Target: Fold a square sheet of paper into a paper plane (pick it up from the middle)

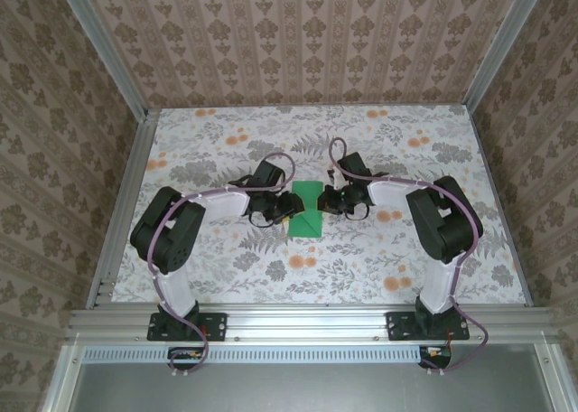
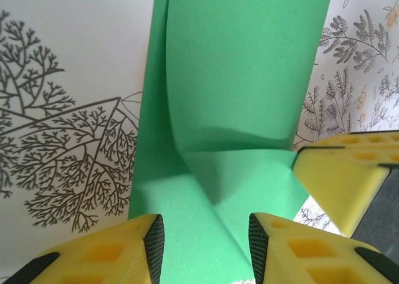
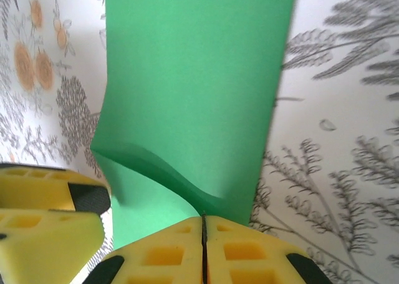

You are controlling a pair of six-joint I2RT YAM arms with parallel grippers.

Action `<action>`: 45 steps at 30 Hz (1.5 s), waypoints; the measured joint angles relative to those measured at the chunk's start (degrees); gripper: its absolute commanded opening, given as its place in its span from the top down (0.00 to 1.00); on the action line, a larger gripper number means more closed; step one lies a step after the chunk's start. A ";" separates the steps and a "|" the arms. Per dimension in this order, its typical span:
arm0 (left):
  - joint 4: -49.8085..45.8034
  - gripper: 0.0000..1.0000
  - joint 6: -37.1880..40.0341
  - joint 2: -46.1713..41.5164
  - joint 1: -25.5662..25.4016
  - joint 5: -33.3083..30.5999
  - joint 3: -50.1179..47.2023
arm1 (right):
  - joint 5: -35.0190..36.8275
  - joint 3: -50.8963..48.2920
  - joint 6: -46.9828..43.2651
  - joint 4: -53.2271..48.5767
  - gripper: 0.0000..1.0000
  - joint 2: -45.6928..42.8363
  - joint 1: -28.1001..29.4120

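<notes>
1. Right gripper (image 3: 203, 228), bottom centre of the right wrist view: jaws pressed together with no gap, clamped on the raised edge of the green sheet of paper (image 3: 193, 91).
2. Left gripper (image 2: 206, 237), bottom centre of the left wrist view: jaws apart, with the paper lying in the gap between the two yellow fingers (image 2: 118, 253). Whether the pads touch the paper cannot be told.
3. Paper: one flap is lifted and curls over the flat part. The sheet runs from the fingers up to the top edge of both wrist views.
4. At the right edge of the left wrist view, a finger of the right gripper meets the side edge of the paper.
5. Overhead view: the paper lies at the centre of the frame on the floral table (image 1: 226, 267). The left gripper is at its left edge and the right gripper at its upper right. The left arm (image 1: 172, 236) curves in from the lower left and the right arm (image 1: 442, 222) from the lower right.
</notes>
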 measured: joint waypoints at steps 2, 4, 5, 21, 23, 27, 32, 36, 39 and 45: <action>0.57 0.57 -0.04 0.04 0.00 0.42 0.00 | 0.00 -0.52 0.85 0.74 0.92 0.00 -0.50; 1.16 0.58 -0.20 0.31 0.00 1.03 0.00 | 0.02 -0.92 1.53 1.16 0.92 0.02 -0.72; 1.46 0.59 -0.22 0.48 0.00 1.38 0.00 | 0.00 -1.05 1.73 1.33 0.92 0.04 -0.79; 4.70 0.71 -0.15 3.67 -0.02 4.04 1.64 | -0.13 -1.46 2.97 2.05 0.91 1.01 -0.79; 4.70 0.71 -0.15 3.87 -0.02 4.07 2.12 | -0.20 -1.46 2.97 2.08 0.91 1.03 -0.87; 4.87 0.71 -0.15 4.13 -0.02 4.09 2.93 | -0.26 -1.46 2.97 2.08 0.91 1.03 -0.90; 4.90 0.76 0.04 4.92 -0.02 4.24 3.54 | -0.39 -1.46 2.97 2.08 0.89 1.03 -0.90; 4.76 0.82 0.28 5.42 -0.02 4.22 3.74 | -0.66 -1.46 2.97 2.05 0.83 1.03 -0.90; 4.26 0.87 0.68 5.49 -0.02 3.91 3.91 | -1.31 -1.44 2.97 2.01 0.72 0.90 -1.01; 2.43 0.96 1.88 5.27 -0.02 2.54 3.91 | 0.00 -1.51 2.58 -0.44 0.43 -4.48 -1.81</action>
